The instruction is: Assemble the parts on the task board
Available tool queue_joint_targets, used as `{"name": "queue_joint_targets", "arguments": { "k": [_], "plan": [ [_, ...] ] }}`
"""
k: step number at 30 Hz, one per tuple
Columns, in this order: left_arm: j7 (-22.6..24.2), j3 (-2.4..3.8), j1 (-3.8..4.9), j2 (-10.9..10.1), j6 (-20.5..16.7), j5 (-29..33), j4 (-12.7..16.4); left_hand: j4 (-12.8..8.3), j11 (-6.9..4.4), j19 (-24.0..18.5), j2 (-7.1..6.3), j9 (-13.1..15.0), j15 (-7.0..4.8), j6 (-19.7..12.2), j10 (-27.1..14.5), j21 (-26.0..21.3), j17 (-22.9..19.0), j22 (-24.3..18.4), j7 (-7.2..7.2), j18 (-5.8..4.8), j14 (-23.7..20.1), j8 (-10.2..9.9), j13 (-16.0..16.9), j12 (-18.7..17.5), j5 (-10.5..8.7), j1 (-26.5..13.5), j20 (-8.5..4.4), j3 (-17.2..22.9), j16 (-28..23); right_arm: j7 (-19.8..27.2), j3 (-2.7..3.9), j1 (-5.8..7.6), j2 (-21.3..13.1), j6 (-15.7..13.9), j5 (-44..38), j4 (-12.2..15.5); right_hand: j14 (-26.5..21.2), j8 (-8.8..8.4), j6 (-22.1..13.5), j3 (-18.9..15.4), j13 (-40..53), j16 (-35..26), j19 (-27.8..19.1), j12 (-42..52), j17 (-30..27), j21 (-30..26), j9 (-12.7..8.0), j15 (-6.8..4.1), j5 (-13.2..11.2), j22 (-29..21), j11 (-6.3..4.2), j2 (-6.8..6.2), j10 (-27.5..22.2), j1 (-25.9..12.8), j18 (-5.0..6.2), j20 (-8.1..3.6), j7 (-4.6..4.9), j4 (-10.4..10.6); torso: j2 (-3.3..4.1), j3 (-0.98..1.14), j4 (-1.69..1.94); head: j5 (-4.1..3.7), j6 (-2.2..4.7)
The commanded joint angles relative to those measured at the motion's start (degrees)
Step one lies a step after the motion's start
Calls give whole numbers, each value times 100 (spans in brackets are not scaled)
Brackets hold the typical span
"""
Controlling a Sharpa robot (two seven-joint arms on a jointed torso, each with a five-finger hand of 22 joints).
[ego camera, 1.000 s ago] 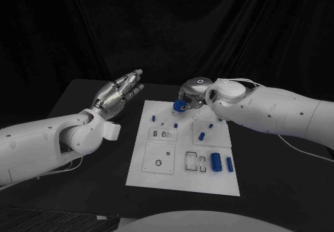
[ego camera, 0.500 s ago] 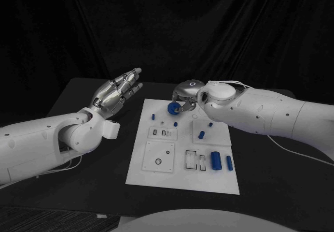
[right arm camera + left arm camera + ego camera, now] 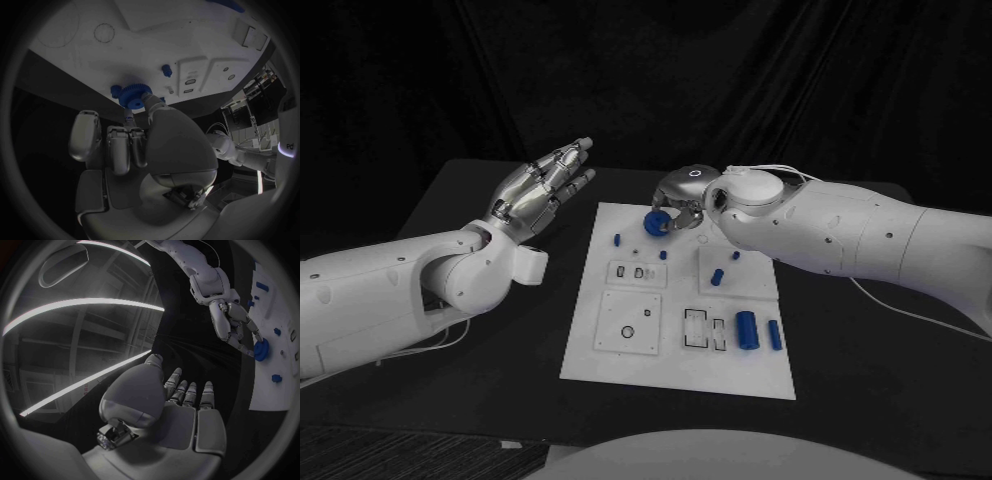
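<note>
My right hand (image 3: 681,200) hangs over the far end of the white task board (image 3: 632,365) and pinches a round blue toothed gear (image 3: 655,224) between thumb and a finger. The right wrist view shows the gear (image 3: 132,95) held at the fingertips just above the board (image 3: 75,55). From the left wrist camera the same gear (image 3: 260,349) is seen in the right hand (image 3: 234,327). My left hand (image 3: 545,190) is raised to the left of the board, fingers straight and apart, holding nothing. Blue pegs (image 3: 718,277) stand on the board, and two blue cylinders (image 3: 747,330) lie near its right edge.
The board carries several recessed slots and holes, among them a square panel with a round hole (image 3: 629,333) and rectangular pockets (image 3: 695,328). A small blue peg (image 3: 617,239) stands near the far left corner. Black table (image 3: 473,330) surrounds the board.
My right hand has carried the gear a short way left over the board's far end, and the gear has turned in its grip. The left hand has hardly moved.
</note>
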Motion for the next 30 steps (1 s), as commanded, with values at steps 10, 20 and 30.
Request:
{"name": "queue_joint_targets", "arguments": {
  "k": [10,20,30],
  "plan": [
    [410,5,-4,28,53,-7,-27,-14,28,8,3,4,38,21,-18,-21,-6,1,30,83,-2,21,3,30,36,75,21,39,-21,14,3,-24,-22,115,-13,15,601,-46,-1074,-109,1510,15,-36,14,1510,-113,-497,-41,-346,369,-86,7,599,-131,-32,-83,-176,-49,-2,3,-10,31,-48],
    [392,5,-4,34,70,-7,-40,-13,28,8,2,4,38,22,-18,-21,-6,1,30,83,-2,22,3,30,36,76,21,40,-21,38,3,-25,-96,-30,-13,60,601,7,-815,-110,1510,15,-67,14,1510,-181,-461,-53,-366,336,-94,37,599,-138,-19,-96,-176,-43,-3,5,-8,29,-61],
    [385,5,-4,12,67,-7,-39,-10,32,8,3,6,38,35,-18,-21,-6,1,33,83,-2,26,4,33,36,79,22,44,-21,78,3,184,-875,-568,-13,861,601,186,-287,-216,1510,15,-31,14,1510,-193,-471,-45,-596,379,-67,102,599,-372,-30,-102,-133,167,-3,2,-12,45,-15]
  ]
}}
